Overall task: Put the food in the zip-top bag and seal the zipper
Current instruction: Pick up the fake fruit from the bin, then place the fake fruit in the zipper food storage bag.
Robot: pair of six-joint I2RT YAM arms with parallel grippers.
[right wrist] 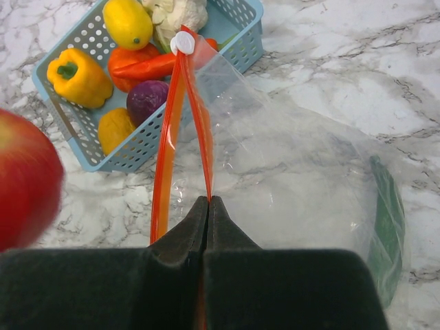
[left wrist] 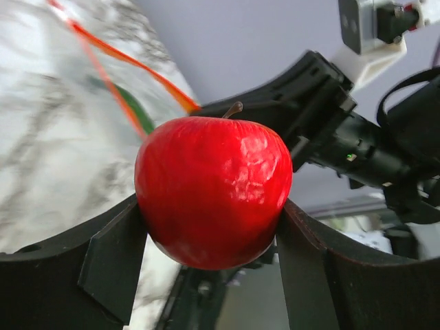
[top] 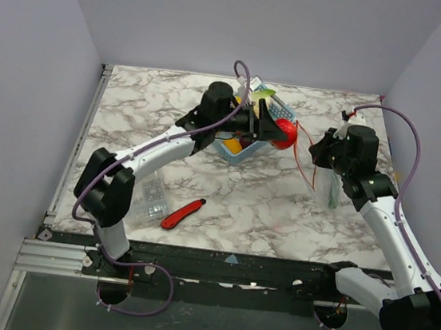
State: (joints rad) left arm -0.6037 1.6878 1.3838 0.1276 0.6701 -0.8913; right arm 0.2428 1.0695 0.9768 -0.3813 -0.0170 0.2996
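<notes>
My left gripper [top: 282, 132] is shut on a red toy apple [left wrist: 213, 189] and holds it in the air just left of the bag's mouth; the apple also shows in the top view [top: 286, 134] and at the left edge of the right wrist view [right wrist: 24, 180]. My right gripper [right wrist: 208, 201] is shut on one side of the orange-red zipper [right wrist: 201, 134] and holds the clear zip-top bag [right wrist: 295, 179] up with its mouth parted. A green piece [right wrist: 387, 227] lies inside the bag. More food sits in the blue basket [right wrist: 82, 31]: a yellow pepper [right wrist: 77, 75], a lemon [right wrist: 128, 22], purple, orange, red and white pieces.
A red utility knife [top: 182, 213] lies on the marble table near the front left. A clear ridged plastic box [top: 151, 195] lies beside the left arm's base. The blue basket [top: 245, 150] stands behind the left gripper at the middle back.
</notes>
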